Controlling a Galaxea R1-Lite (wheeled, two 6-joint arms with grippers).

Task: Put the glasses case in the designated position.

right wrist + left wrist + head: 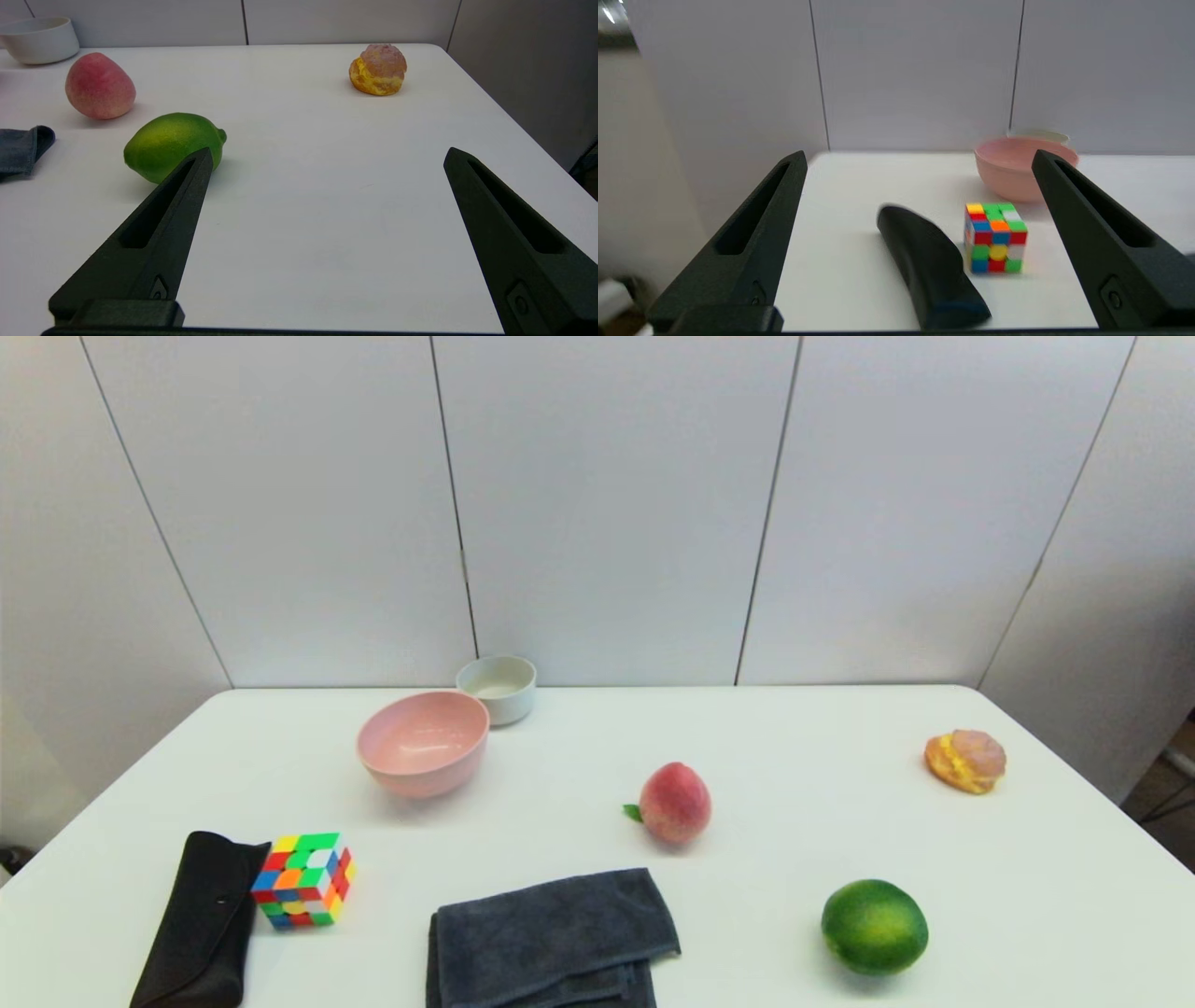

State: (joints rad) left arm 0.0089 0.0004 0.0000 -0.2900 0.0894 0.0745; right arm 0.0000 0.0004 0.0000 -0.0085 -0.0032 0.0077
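At the near left corner of the counter [579, 728] you have the glasses case [198, 924], a flat black pouch lying lengthwise, its near end running off the bottom of the head view. Its far right edge touches or nearly touches the Rubik's cube [304, 880] standing just beside it. Your left end effector [920, 161] hangs off the near left edge of the counter, aimed across the case, with its fingers [752, 233] spread wide apart and nothing between them; neither finger touches the case. Behind the cube, toward the far edge, sits the pink bowl [424, 741], and the small white bowl [498, 688] stands just behind it against the far edge, the two close together or touching. At the middle of the near edge lies the folded dark grey towel [551, 938]. Just beyond its far right corner you see the peach [675, 802], apart from the towel. Further right, near the near edge, rests the lime [874, 926]. The cream puff [965, 761] sits alone close to the right edge, well apart from the lime. Your right end effector [327, 156] hovers over the bare near right part of the counter, fingers wide apart and empty, the lime just beyond one fingertip.
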